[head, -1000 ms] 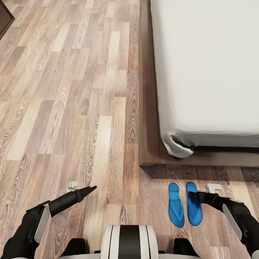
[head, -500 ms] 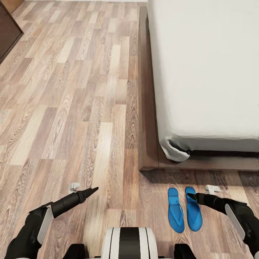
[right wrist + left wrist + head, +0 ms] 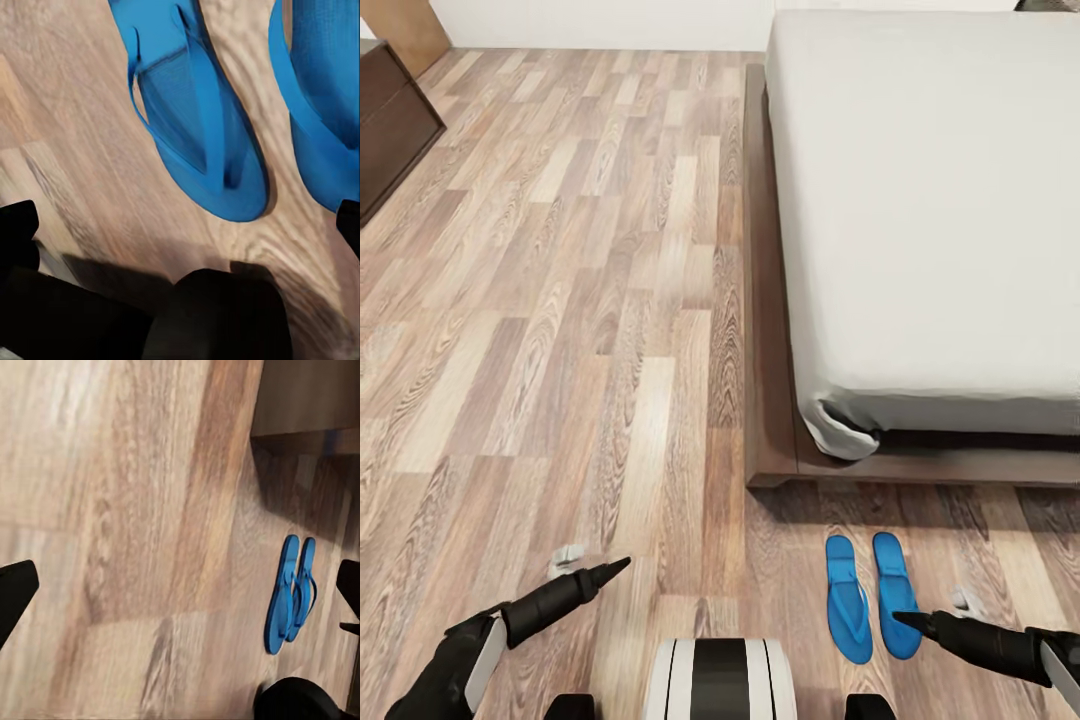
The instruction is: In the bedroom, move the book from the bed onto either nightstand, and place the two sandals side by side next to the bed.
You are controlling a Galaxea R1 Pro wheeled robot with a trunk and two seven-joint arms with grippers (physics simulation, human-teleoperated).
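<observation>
Two blue sandals (image 3: 870, 596) side by side on the wood-plank floor (image 3: 560, 330) near the bed (image 3: 930, 220) foot, right gripper (image 3: 908, 619) empty just above them, left gripper (image 3: 615, 568) empty well apart, jaws' spread cannot be told.

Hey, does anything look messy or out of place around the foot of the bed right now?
One thing: the sheet at the bed's near corner is bunched into a loose fold over the wooden frame. The two sandals lie neatly side by side on the floor.
</observation>
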